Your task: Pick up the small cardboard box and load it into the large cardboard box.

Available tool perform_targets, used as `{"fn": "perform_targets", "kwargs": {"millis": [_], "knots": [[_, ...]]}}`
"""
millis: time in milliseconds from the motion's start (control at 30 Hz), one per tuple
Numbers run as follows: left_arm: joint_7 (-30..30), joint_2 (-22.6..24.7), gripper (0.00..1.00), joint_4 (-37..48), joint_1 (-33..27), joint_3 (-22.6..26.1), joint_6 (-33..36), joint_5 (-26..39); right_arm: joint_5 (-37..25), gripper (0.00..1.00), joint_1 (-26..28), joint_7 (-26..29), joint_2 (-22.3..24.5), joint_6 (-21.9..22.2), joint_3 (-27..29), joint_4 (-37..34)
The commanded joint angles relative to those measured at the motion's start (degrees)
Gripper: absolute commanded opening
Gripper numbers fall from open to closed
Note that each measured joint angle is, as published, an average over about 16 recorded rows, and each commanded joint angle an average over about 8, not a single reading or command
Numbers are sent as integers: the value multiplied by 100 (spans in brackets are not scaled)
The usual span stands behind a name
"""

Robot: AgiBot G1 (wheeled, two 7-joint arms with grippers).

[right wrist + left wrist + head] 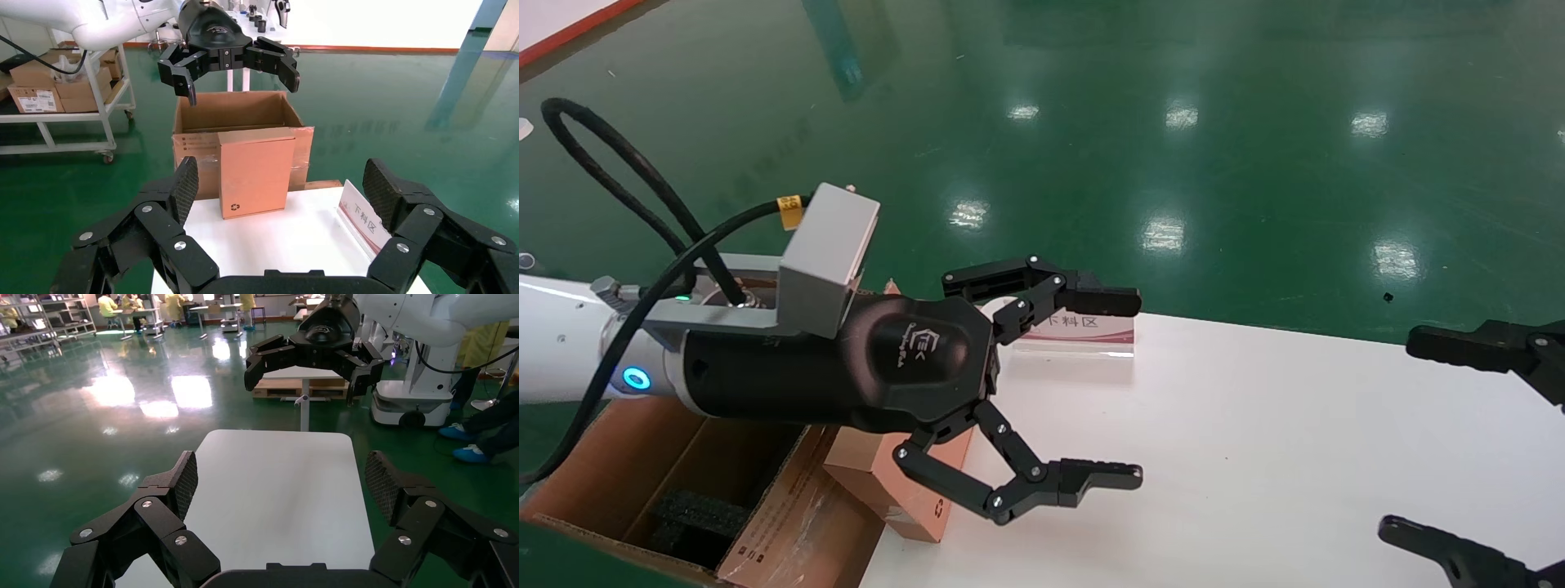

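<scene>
While left gripper gapes, small cardboard box beneath.

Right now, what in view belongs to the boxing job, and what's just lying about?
Job:
small cardboard box, on the white table
large cardboard box, flaps up, beside the table
left gripper, open, above the small box
right gripper, open, farther along the table

Lying about:
acrylic sign stand

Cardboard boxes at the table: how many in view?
2. The small box stands on the table's edge, against the carton. The large carton sits beyond that edge, flaps open, below the left pincer. More boxes sit on a background cart.
</scene>
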Motion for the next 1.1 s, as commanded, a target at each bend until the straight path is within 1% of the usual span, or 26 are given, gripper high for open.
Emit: {"fn": "perform_targets", "kwargs": {"millis": [33,167,300,433,567,700,800,1100], "knots": [[-23,-21,100,-13,-4,20,-21,54,0,100,0,-1,0,0,-1,-1],[-377,-144,100,-106,-191,185,-127,452,1,100,2,-2,0,-1,-3,-2],[-842,-299,100,-203,-518,403,-170,1025,2,100,3,-3,1,-1,-5,-3],[-1416,-389,100,-280,-1035,702,-60,1781,3,100,3,-4,1,0,-6,-4],[-2058,-324,100,-309,-1698,1078,205,2604,4,100,4,-5,2,1,-8,-4],[-2679,-158,100,-322,-2391,1562,448,3352,6,100,4,-6,3,1,-10,-4],[-3096,-35,100,-326,-2861,2006,542,3761,7,100,4,-6,3,2,-11,-4],[-4396,163,100,-333,-3961,3495,566,4530,9,100,5,-8,5,3,-15,-4]]}}
